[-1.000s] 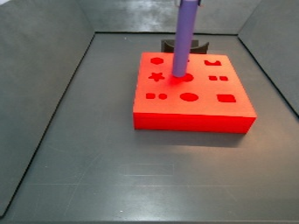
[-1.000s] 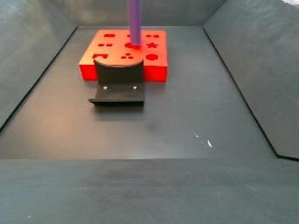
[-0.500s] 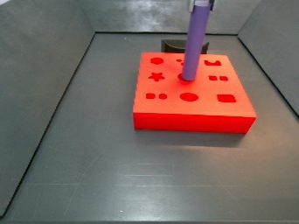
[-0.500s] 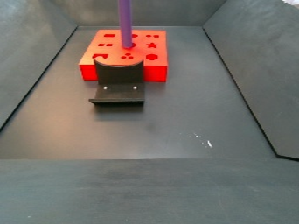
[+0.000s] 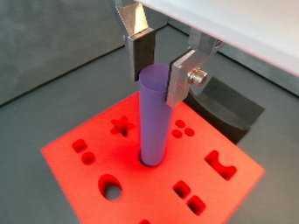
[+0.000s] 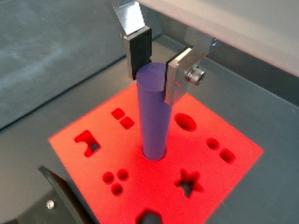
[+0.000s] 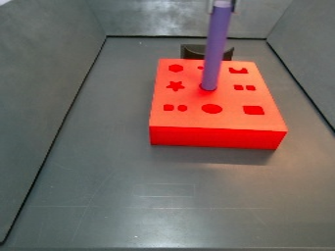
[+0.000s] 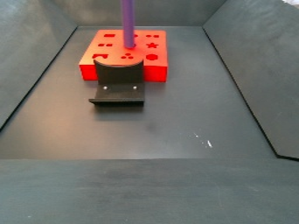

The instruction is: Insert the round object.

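Note:
The purple peg [image 7: 215,44] stands nearly upright over the red block [image 7: 216,125], its lower end at a hole near the block's middle. How deep it sits is hidden. In both wrist views my gripper [image 5: 160,83] [image 6: 156,80] is above the block, its silver fingers shut on the top of the peg [image 5: 152,122] [image 6: 153,118]. The gripper is out of frame in one side view, and only its fingertips show at the top edge of the other. The peg also shows in a side view [image 8: 128,24] over the block [image 8: 158,70].
The dark fixture [image 8: 117,87] stands against one side of the red block and shows in both wrist views [image 5: 228,105] [image 6: 59,206]. A dark round holder [image 7: 197,51] sits behind the block. Grey walls enclose the floor [image 8: 176,131].
Over the last second the peg shifted a short way across the block toward its middle hole. Since half a second ago it has hardly moved.

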### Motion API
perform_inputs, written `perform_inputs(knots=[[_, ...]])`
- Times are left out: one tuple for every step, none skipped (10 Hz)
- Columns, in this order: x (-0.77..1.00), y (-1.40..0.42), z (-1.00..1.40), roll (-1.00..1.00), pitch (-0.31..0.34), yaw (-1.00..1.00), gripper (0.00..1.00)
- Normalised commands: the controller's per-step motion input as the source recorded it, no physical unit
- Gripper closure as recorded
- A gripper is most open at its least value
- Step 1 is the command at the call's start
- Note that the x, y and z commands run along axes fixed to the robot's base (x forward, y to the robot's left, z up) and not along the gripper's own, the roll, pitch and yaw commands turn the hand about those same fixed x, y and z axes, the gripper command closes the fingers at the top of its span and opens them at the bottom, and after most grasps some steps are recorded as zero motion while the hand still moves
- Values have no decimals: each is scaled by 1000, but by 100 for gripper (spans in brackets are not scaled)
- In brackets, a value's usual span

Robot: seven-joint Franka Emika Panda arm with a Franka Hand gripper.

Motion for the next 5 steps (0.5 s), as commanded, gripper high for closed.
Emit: perform_inputs(knots=[[0, -26, -126, -23, -77, -23, 100], [254, 0, -249, 0, -51, 0, 100], [89, 0, -217, 0, -27, 0, 100], [83, 0, -266, 0, -29, 0, 100], [240, -9, -463, 56, -31, -49, 100]])
